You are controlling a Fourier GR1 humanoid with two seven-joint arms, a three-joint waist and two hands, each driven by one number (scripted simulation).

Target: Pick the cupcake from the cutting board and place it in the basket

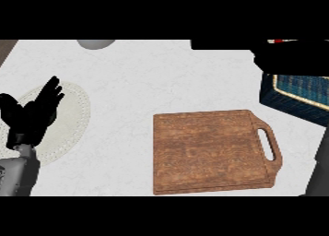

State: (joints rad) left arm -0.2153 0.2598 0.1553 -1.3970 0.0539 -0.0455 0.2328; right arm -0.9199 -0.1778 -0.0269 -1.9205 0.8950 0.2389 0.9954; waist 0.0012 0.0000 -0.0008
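The wooden cutting board (211,152) lies right of centre with its handle toward the right, and nothing rests on it. A dark blue woven basket (281,99) stands at the right edge, beyond the board. My right hand (296,57) hangs as a dark mass over the basket's far side, its forearm running down the right edge. A small red and white sliver, the cupcake (279,41), peeks out at the top of that hand, which hides the rest. My left hand (31,113) rests open at the left, fingers up.
A pale round placemat (71,120) lies under the left hand. A grey rounded object (95,43) shows at the far edge. The counter's dark edge (0,53) cuts the top left corner.
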